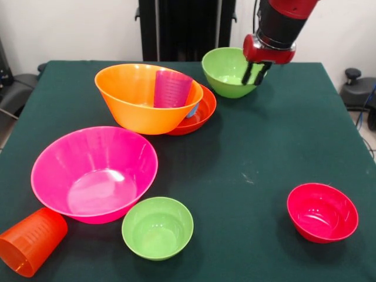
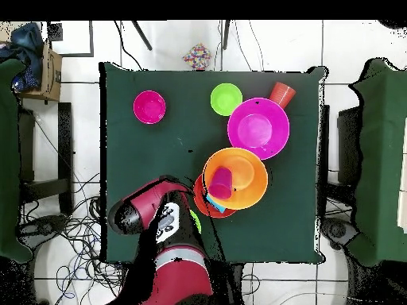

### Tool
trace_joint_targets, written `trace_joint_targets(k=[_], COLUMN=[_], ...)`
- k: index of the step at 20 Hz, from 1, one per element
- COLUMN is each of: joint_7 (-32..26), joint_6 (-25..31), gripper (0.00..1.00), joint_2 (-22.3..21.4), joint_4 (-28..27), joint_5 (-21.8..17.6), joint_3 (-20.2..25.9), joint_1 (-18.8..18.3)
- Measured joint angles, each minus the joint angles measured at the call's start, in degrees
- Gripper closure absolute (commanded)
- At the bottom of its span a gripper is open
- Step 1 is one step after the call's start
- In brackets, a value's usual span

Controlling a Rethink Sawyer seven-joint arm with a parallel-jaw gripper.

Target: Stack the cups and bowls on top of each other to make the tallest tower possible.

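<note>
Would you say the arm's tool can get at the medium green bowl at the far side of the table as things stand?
Probably yes: the tool hangs right at the rim of the medium green bowl, its two fingers apart, and nothing stands between them. The orange bowl sits well aside.

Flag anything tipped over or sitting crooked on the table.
The orange cup lies on its side by the large pink bowl. The large orange bowl sits tilted on the shallow red-orange bowl, holding a leaning purple cup.
</note>
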Motion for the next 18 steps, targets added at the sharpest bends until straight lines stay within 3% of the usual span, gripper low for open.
trace_joint_targets(k=[18], joint_7=[0.00], joint_6=[-1.53], gripper=[0.00], joint_2=[0.79], joint_4=[-0.03], joint_5=[0.01], joint_3=[-1.66], joint_1=[0.30])
